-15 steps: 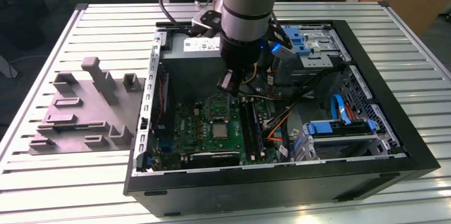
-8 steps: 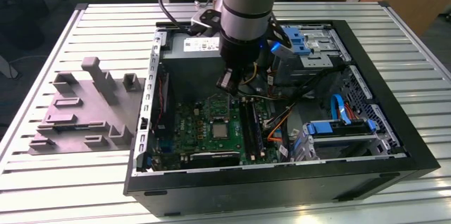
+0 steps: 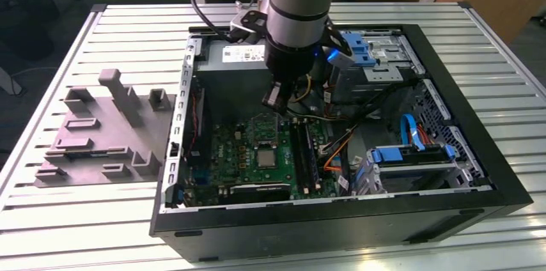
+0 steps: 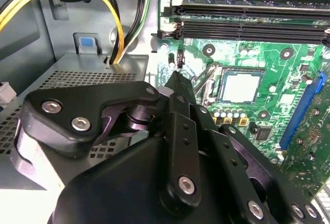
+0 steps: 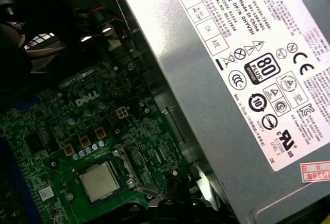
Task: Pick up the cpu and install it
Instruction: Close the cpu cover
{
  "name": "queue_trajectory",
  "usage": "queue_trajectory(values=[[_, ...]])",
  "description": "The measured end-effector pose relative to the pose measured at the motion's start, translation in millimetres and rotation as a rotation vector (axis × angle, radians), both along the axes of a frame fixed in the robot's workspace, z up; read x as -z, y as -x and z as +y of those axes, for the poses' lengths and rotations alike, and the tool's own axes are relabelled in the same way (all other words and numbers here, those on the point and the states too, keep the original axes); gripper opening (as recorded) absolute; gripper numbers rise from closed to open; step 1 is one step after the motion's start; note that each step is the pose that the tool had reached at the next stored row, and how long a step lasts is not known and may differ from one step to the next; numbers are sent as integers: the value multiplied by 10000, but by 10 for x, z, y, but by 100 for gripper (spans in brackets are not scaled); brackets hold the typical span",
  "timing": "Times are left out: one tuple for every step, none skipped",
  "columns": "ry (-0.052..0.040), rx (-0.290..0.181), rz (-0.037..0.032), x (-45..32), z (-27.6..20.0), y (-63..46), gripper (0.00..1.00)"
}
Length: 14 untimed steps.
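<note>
Already socketed, cpu sits beside the memory sticks.

My gripper hangs above the motherboard with open air beneath. The grey power-supply box rises close beside it. Memory sticks border the cpu on one side; yellow cables hang near the box.

arm cut off by frame edge
</note>
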<state>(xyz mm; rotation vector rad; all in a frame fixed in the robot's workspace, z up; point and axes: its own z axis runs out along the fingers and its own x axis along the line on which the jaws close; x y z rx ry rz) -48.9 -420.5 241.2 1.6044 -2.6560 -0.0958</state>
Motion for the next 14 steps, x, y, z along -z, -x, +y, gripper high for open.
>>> queue_trajectory(values=[[-1,-45,0,-1,0,0,11],[-1,-67,0,-4,1,-1,11],[-1,-78,0,-7,1,-1,11],[-3,-85,-1,-7,1,-1,11],[-3,-89,-1,-8,1,-1,11],[-1,-93,0,-11,1,-1,11],[-1,-95,0,-12,1,-1,11],[-1,-103,0,-16,1,-1,11],[0,-111,0,-20,1,-1,11],[0,-115,0,-22,1,-1,11],[-1,-119,0,-24,1,-1,11],[-1,-123,0,-26,0,-1,11],[-1,-127,0,-27,1,-1,11],[-2,-145,-1,-40,1,0,11]])
